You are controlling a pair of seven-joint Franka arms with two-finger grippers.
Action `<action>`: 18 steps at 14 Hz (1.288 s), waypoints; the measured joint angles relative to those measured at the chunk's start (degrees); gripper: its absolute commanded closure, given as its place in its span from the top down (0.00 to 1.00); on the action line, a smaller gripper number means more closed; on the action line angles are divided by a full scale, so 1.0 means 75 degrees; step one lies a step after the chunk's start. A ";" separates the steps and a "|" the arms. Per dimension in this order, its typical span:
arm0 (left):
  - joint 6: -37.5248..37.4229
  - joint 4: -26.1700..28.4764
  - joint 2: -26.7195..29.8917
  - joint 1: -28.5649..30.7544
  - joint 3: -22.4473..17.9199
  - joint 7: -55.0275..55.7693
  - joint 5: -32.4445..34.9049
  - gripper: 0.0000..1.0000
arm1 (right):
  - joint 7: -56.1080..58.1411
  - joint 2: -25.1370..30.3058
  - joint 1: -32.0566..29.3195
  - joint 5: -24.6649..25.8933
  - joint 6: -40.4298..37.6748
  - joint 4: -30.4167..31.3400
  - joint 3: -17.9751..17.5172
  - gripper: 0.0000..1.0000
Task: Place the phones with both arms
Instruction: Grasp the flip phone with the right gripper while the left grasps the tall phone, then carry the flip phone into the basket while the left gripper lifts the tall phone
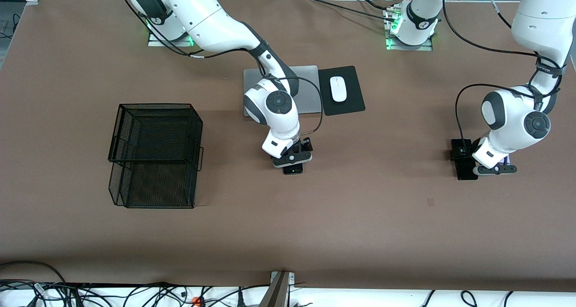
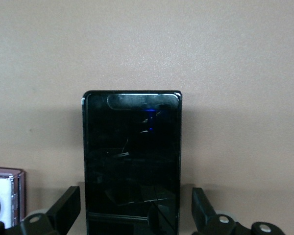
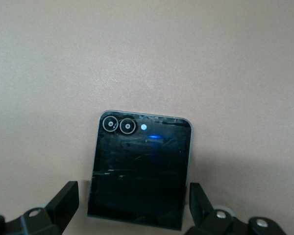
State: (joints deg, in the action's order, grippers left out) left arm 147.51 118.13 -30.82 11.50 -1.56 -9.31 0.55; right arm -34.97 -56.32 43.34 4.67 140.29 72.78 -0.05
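Note:
The small black flip phone [image 1: 293,170] lies on the brown table mid-table, nearer the front camera than the laptop. My right gripper [image 1: 300,155] hangs low over it, open, a finger on each side of the phone [image 3: 139,169] with gaps, right gripper [image 3: 133,201]. The long slim black slab [image 1: 466,168] lies toward the left arm's end. My left gripper [image 1: 463,156] is low over it, open, straddling the slab [image 2: 132,156] without touching, left gripper [image 2: 135,206]. The pale lilac phone [image 1: 506,160] lies beside the slab, mostly hidden by the left arm; its edge shows in the left wrist view [image 2: 5,196].
A black wire mesh basket [image 1: 155,154] stands toward the right arm's end. A silver laptop [image 1: 310,95] and a white mouse [image 1: 338,89] on a black mouse pad [image 1: 348,106] lie farther from the front camera, near the arm bases.

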 measured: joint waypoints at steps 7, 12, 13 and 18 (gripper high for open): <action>0.0100 0.0006 -0.0086 0.0029 0.0000 0.0000 0.0000 1.00 | -0.0001 -0.0057 0.0010 0.0167 0.0006 0.0000 0.0009 1.00; 0.0144 0.0009 -0.0115 0.0060 0.0000 0.0000 -0.0011 1.00 | -0.0066 -0.0093 0.0138 0.0251 0.0011 -0.0004 0.0082 0.90; 0.0144 0.0009 -0.0117 0.0062 0.0000 0.0000 -0.0017 1.00 | -0.0077 -0.0101 0.0189 0.0251 0.0017 -0.0004 0.0143 0.59; 0.0145 0.0007 -0.0121 0.0069 0.0000 0.0010 -0.0192 0.81 | -0.0095 -0.0090 0.0316 0.0254 0.0020 -0.0061 0.0340 0.01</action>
State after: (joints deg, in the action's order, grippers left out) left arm 148.60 118.19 -31.73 12.02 -1.56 -9.24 -0.88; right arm -35.69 -56.99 45.71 6.58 140.45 72.32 2.50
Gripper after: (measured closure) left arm 0.040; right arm 0.167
